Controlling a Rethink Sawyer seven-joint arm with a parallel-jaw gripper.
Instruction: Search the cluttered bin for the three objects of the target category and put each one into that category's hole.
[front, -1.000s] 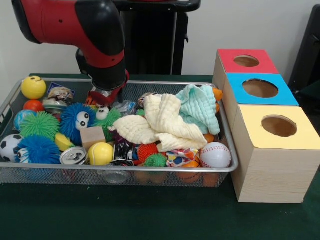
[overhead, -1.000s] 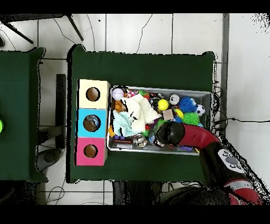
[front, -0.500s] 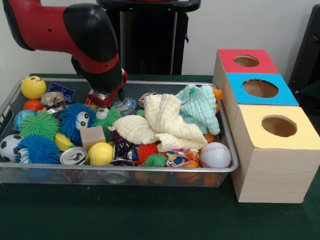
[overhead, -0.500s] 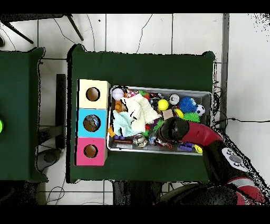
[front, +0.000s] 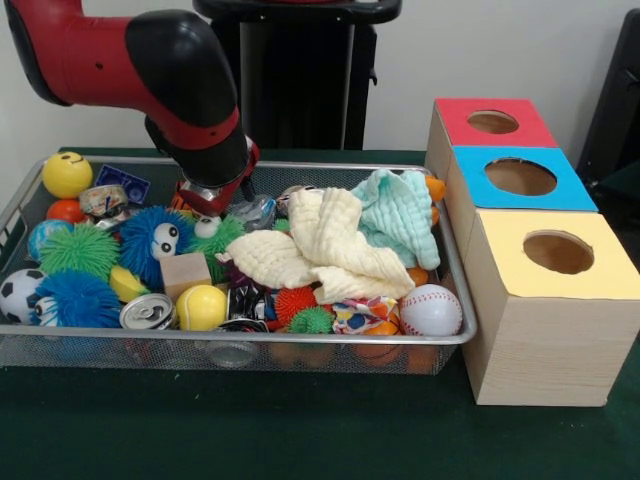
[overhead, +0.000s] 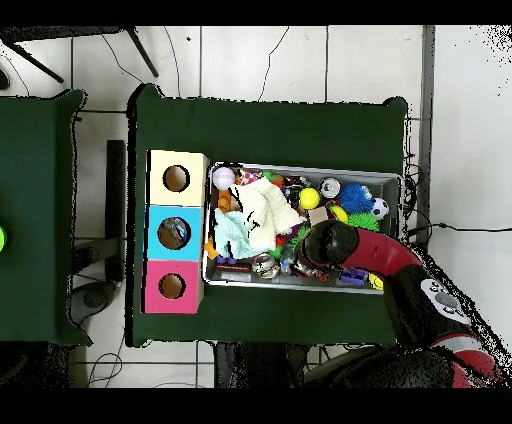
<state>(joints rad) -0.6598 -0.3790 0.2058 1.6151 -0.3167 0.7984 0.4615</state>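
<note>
A wire mesh bin holds a heap of toys, balls, cans and cloths. My gripper is down in the back of the bin, just behind a blue fuzzy toy with eyes and a green fuzzy one. Its tips are hidden among the clutter. A crumpled clear wrapper lies right beside it. In the overhead view the red and black arm covers the gripper over the bin. Three boxes with holes stand beside the bin: red, blue, yellow.
Cream cloth and mint cloth cover the bin's right half. A baseball, tin can, yellow ball, wooden block, soccer ball, smiley ball and crushed can lie around.
The arm's upper part swung left in the front view while the gripper stayed low at the bin's back. Little has moved in the last half second.
</note>
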